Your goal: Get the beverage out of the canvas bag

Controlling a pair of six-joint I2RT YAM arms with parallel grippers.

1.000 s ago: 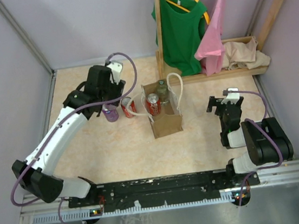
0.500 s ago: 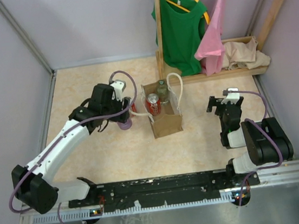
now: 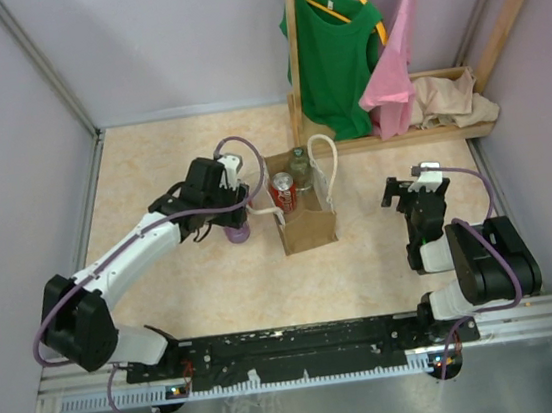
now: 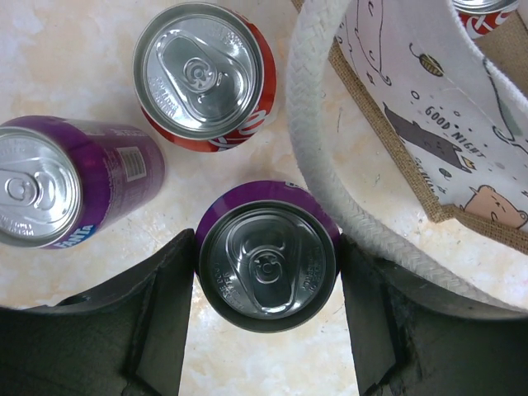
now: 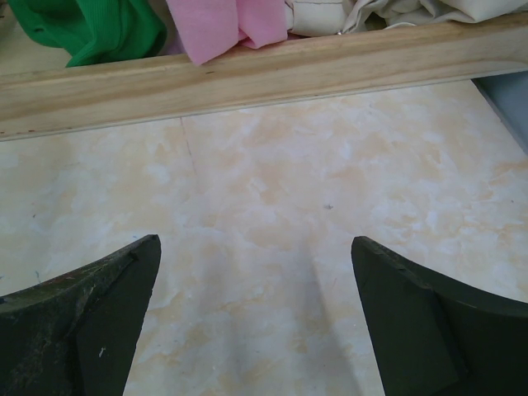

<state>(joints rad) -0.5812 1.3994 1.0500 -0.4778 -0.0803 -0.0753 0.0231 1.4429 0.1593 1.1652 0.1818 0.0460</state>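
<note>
**Purple can clear of the bag, brought alongside the cans outside**

Over the last second the left arm has swung nearer and rightward. The left gripper (image 4: 268, 266) now hangs just left of the boxy tan canvas bag (image 3: 309, 228), which stands upright mid-table. Its jaws are part-way apart and clamped on an upright purple aluminium drinks can (image 4: 268, 272), one finger on each side. Can't tell whether the can's base touches the marbled beige table (image 3: 184, 278). The cream rope handle (image 4: 309, 157) curves just beside the can.

A red cola can (image 4: 205, 76) and a second purple can (image 4: 62, 183) stand near it, outside the bag. My reading: this drink is out, with only the release left. Another red can (image 3: 282, 192) and a dark bottle (image 3: 298, 166) sit in the bag.

The right gripper (image 5: 254, 247) has its jaws wide apart, empty, well apart from the bag.
</note>
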